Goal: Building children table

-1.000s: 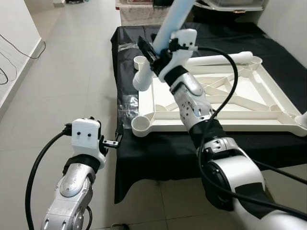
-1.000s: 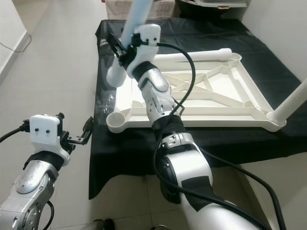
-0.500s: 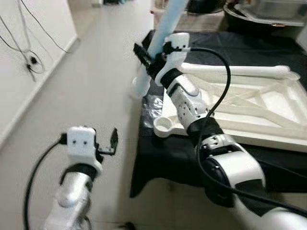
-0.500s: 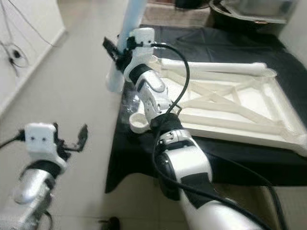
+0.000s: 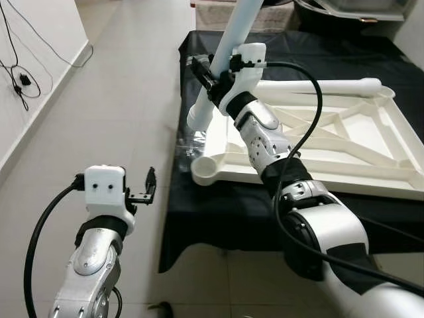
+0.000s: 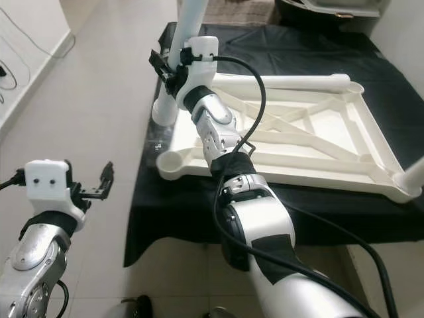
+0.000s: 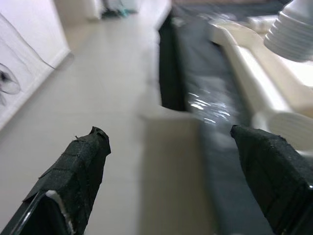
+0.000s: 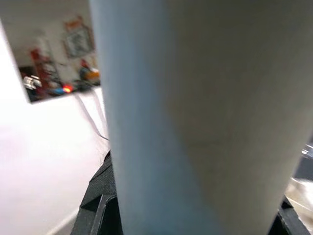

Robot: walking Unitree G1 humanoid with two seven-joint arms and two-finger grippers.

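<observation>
The white table leg point(image 5: 228, 46) runs out past the top edge of the head views, so its upper end is cut off. In the right wrist view the leg sits so close that it blurs and hides most of the fingers point(image 8: 100, 205). The tabletop frame point(image 5: 371, 142) is cropped at the right edge, and the left wrist view is motion-blurred beyond the counter point(image 7: 193, 73).

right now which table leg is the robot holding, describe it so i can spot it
Start at the upturned white tabletop on the black cloth. At its far left corner the right gripper clamps a white leg that stands tilted. Another leg lies flat along the far edge.
</observation>
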